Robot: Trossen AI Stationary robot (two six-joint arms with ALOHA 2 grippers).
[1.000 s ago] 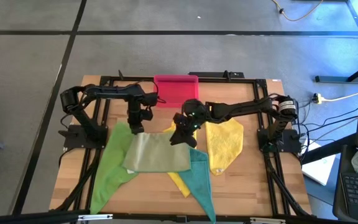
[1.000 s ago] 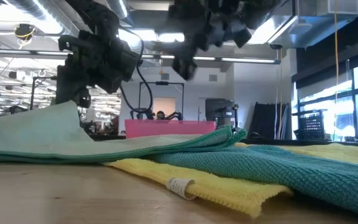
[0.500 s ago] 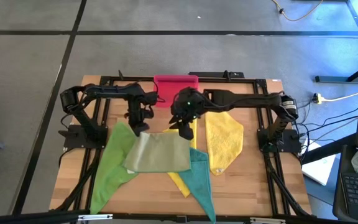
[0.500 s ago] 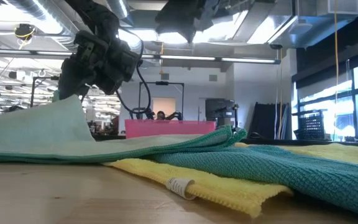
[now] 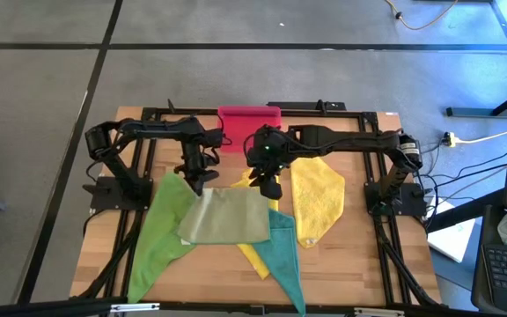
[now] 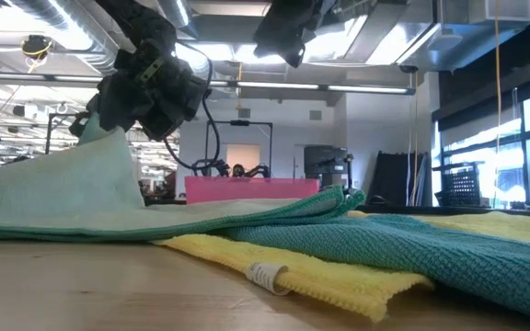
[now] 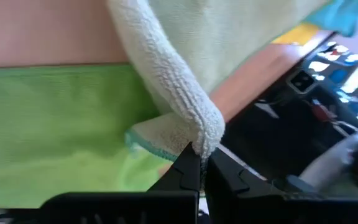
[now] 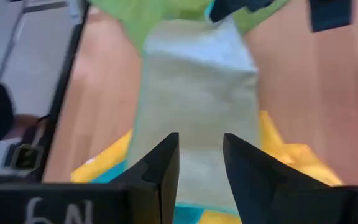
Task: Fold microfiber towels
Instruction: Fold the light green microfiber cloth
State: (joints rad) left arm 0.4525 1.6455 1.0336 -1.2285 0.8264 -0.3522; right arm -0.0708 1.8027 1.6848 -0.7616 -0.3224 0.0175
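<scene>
Right end effector (image 5: 271, 187) risen off fuzzy olive towel (image 5: 225, 218)

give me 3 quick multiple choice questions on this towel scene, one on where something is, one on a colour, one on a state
1. Where is the pink tray?
A. at the table's far edge
B. under the towels
C. off the table

2. What colour is the towel lying apart on the right?
A. teal
B. yellow
C. bright green

3. What is the left hand doing?
A. hanging open
B. pinching the pale olive towel
C. holding the tray

Answers:
1 A, it sits beyond the cloths in the high view.
2 B, it is plainly yellow.
3 B, the left wrist view shows its fingers shut on a corner; the right hand is open and empty.
</scene>
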